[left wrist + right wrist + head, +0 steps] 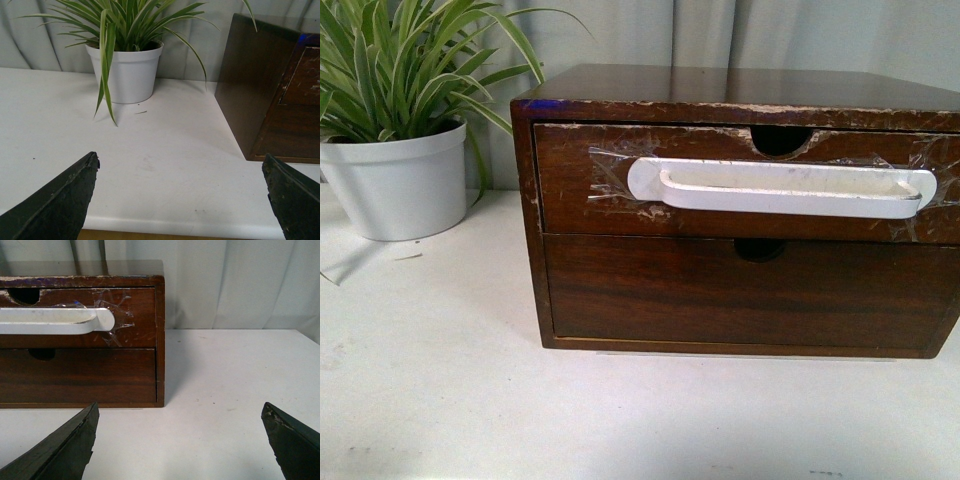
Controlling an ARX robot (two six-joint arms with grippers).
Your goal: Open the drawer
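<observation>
- Left fingers (pixel 55 205): two dark tips, wide apart, with nothing between them but bare white desk (pixel 470 400).
- Right fingers (pixel 60 450): also two tips, spread wide and gripping nothing.
- One dark wooden chest (pixel 720 85) stands on the desk with two drawers, stacked.
- The drawer (pixel 760 228) is the upper one, ahead of the right fingers and clear of both tips. It carries one long white handle (pixel 780 190) held on by clear tape, and one half-round notch (pixel 782 140) in its chipped top edge. It looks pushed fully in, though the angle leaves that uncertain.
- The lower drawer (pixel 740 295) is plain and has one smaller notch (pixel 758 250).
- One striped-leaf plant (pixel 400 60) in one white pot (pixel 400 185) stands well ahead of the left fingers, apart from the chest.
</observation>
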